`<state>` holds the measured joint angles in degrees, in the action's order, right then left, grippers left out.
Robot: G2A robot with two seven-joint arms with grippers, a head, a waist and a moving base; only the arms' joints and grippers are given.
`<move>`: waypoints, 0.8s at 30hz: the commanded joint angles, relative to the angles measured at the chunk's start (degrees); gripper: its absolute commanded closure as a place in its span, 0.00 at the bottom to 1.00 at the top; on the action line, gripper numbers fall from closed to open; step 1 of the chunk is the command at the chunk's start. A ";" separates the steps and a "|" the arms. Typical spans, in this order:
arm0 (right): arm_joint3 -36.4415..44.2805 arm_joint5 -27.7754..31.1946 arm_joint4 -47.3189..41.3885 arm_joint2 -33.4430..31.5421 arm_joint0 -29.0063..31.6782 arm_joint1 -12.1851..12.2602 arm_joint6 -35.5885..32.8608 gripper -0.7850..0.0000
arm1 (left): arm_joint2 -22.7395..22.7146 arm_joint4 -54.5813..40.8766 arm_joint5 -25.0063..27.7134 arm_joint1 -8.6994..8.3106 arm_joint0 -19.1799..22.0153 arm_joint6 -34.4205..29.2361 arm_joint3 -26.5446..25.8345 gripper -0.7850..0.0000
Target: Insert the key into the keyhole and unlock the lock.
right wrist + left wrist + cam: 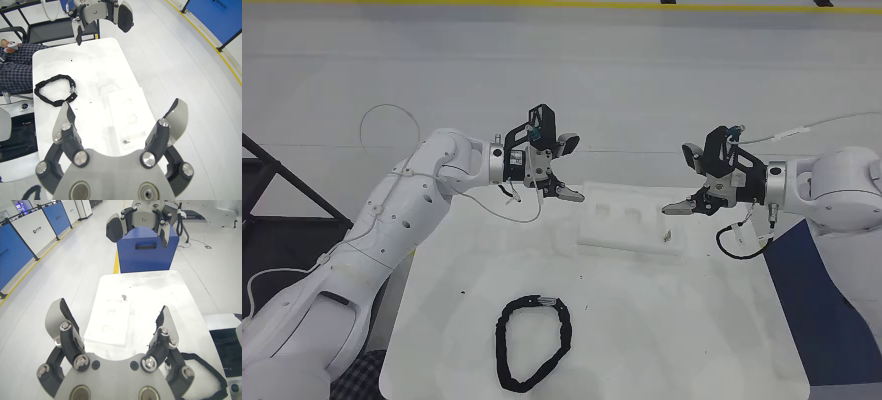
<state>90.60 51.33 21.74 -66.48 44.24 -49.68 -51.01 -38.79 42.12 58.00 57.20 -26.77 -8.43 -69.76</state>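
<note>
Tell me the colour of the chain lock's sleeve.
Black; the chain lock shows best in the right wrist view.

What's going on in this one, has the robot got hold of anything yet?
Nothing is held yet. The left gripper and the right gripper are both open and hover over opposite ends of the white foam tray on the table. The key lies on the tray at the end nearest the right gripper. The chain lock, a closed black loop, lies on the table apart from the tray, untouched. The key is not yet in the keyhole.
</note>
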 commanded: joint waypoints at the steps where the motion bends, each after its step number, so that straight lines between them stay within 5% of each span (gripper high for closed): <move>1: 0.00 0.00 0.00 0.00 0.00 0.00 0.00 0.00 | 0.00 0.00 0.00 0.00 0.00 0.00 0.00 0.00; 24: -1.42 -3.44 1.11 0.89 1.23 -0.16 1.63 0.00 | 0.00 0.00 0.00 0.00 0.00 0.00 0.00 0.00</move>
<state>89.64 49.19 22.82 -65.89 45.16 -49.77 -50.13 -38.79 42.12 58.00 57.20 -26.77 -8.43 -69.76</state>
